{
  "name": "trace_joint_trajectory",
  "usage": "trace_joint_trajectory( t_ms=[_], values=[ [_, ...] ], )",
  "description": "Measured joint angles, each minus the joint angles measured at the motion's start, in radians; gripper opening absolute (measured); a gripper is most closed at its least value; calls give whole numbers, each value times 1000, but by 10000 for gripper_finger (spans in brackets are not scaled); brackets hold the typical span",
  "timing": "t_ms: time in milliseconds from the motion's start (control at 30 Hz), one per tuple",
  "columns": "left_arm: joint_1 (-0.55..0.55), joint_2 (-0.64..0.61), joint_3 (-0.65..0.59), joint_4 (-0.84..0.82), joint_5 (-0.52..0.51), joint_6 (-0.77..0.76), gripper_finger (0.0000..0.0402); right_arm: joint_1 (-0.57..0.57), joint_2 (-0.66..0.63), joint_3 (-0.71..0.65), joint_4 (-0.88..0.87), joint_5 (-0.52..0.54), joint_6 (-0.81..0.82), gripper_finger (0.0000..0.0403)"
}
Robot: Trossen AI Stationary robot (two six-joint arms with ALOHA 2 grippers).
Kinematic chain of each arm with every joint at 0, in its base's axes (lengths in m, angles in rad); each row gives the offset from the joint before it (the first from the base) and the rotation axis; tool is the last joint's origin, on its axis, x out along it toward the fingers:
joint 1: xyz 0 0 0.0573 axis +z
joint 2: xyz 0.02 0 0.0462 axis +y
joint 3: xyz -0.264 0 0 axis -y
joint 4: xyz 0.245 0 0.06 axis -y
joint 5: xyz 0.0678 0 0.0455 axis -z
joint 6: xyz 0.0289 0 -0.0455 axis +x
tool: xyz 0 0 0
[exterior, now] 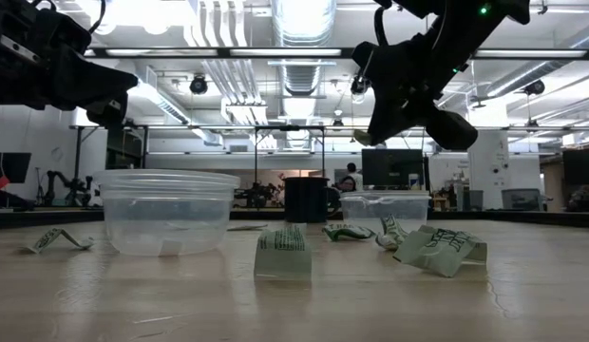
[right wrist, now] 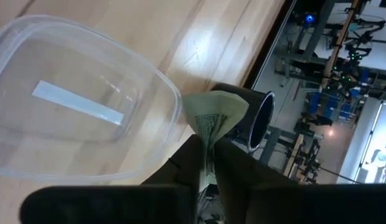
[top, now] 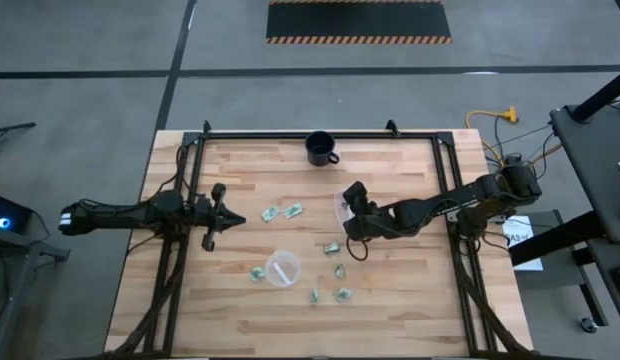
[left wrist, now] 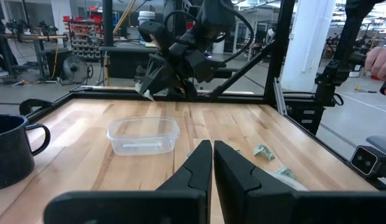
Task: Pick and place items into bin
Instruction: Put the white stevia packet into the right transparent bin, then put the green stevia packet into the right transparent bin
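Items, small green and white wrapped pieces [top: 281, 213], lie spread out on the wooden desk [top: 390, 310]. The right end effector [right wrist: 208, 163] pinches one folded wrapped piece [right wrist: 213, 115] between its nearly closed fingers, up in the air above a clear bin [right wrist: 68, 99] and not touching it. A black mug [top: 321, 148] stands near the desk's far edge. The left end effector [left wrist: 213, 163] is closed tight and holds nothing, hanging over the desk's left side.

I'm in an open robotics lab: exposed ceiling ducts [exterior: 304, 38], strip lights, monitors [exterior: 391, 169] on benches, hazard-striped floor mat [top: 358, 21], concrete floor.
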Motion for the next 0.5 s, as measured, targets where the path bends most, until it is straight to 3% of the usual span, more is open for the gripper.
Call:
trace_joint_trajectory(
  t_ms=[500],
  values=[
    [0, 0, 0, 0, 0, 0, 0, 0, 0, 0, -1, 1, 3, 123]
  ],
)
